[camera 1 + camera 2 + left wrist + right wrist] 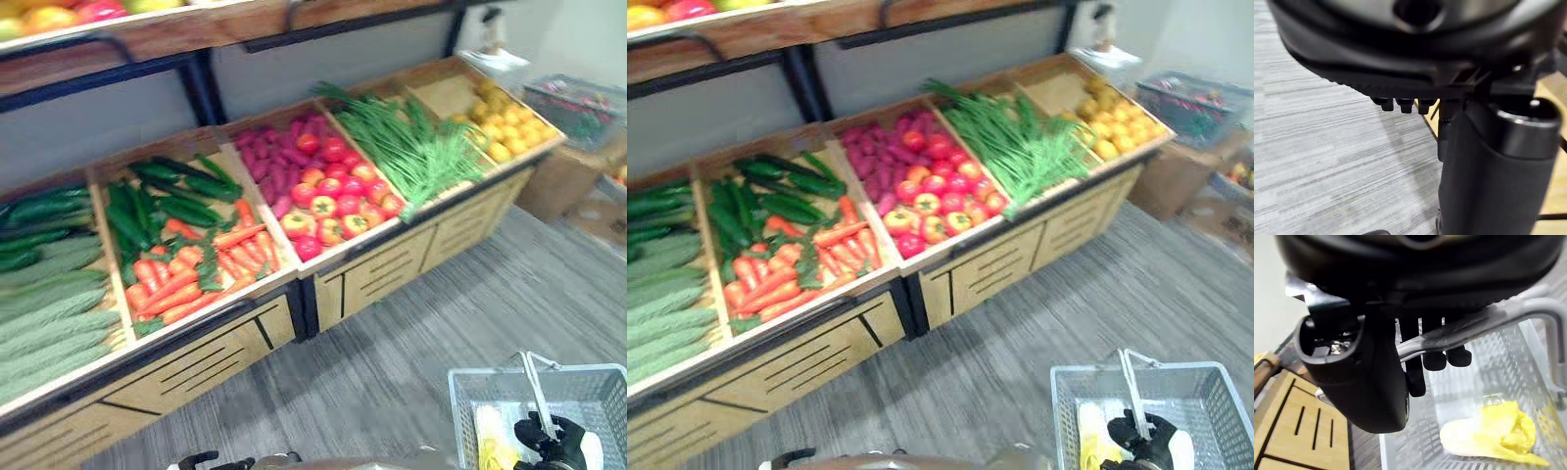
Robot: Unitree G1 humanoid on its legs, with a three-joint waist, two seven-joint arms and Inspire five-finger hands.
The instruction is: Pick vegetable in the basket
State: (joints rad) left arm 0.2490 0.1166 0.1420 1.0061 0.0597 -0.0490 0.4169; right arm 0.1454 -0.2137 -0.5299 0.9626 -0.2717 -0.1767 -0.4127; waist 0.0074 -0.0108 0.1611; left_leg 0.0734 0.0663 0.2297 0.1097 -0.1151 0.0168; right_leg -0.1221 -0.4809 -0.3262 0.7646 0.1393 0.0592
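I am holding the basket [600, 394] at the near right, my right hand [554, 438] curled round its handle [535, 387], one pale yellow vegetable [1488, 433] lying inside, and the next pick calls for reaching my left hand [1400, 49], open and empty, toward the far display stand [377, 279].

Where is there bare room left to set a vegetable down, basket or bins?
In the basket, bare mesh beside the yellow leafy vegetable. In the yellow-fruit bin, bare wood behind the fruit. The carrots and tomatoes lie packed.
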